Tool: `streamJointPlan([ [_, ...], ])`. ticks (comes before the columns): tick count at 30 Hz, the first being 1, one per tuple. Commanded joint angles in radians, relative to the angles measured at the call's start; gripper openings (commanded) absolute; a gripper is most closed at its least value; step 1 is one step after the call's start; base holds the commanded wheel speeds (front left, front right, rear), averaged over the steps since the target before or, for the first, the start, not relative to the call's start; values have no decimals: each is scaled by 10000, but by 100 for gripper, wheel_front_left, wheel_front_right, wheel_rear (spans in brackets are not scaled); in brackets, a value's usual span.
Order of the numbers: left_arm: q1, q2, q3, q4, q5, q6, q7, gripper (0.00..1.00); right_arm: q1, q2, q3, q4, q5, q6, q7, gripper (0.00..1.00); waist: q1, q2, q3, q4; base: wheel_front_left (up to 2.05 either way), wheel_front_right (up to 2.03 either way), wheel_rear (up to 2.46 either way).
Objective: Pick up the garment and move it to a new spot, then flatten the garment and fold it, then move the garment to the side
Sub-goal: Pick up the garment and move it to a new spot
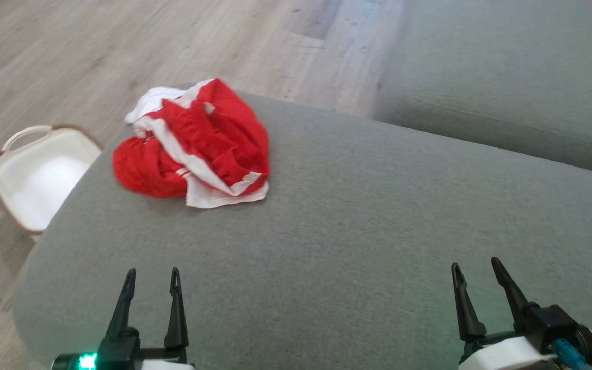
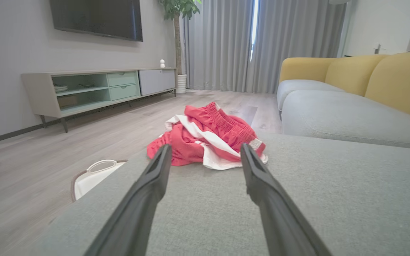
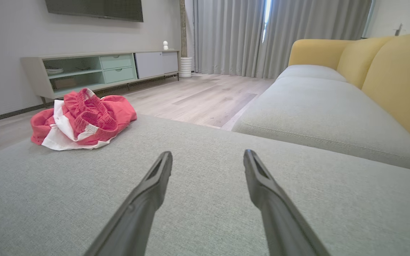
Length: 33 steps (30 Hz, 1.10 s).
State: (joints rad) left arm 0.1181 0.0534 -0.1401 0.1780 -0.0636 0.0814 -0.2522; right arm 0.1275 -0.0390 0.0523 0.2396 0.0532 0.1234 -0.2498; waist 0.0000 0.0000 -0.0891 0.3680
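Red-and-white crumpled fabric garment [image 1: 193, 146]: heaped far left on grey upholstered cushion [image 1: 352, 231] (pickup not begun). Left gripper [image 1: 152, 271], right gripper [image 1: 475, 264]: near edge, fingers apart, empty, seemingly poised to reach.

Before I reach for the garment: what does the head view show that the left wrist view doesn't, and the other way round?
Head view: the right hand, open, at the lower right over the grey cushion.
Left wrist view: the room beyond, with a wall TV, a low cabinet, a plant, curtains and the sofa's yellow backs.
Both: the crumpled red and white garment near the cushion's far left edge, the white basket on the wooden floor beside it, and the left hand, open, short of the garment.
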Motion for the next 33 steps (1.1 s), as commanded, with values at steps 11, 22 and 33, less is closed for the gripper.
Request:
streamJointPlan([
  [11,-777,198,772,-1135,212,-194,-95,100,-751,-112,74,-467,-309,73,-120,100,0,0,892,467,0,0,0],
  [22,-5809,1319,653,-659,544,-1234,243,100,-1746,-1023,-362,-1106,-1599,73,-120,100,0,0,3545,338,0,0,0],
  [33,-11234,1577,304,5232,774,-1444,2292,100,-2205,-2495,-465,-2053,-1635,73,-120,100,0,0,5271,-202,0,0,0],
])
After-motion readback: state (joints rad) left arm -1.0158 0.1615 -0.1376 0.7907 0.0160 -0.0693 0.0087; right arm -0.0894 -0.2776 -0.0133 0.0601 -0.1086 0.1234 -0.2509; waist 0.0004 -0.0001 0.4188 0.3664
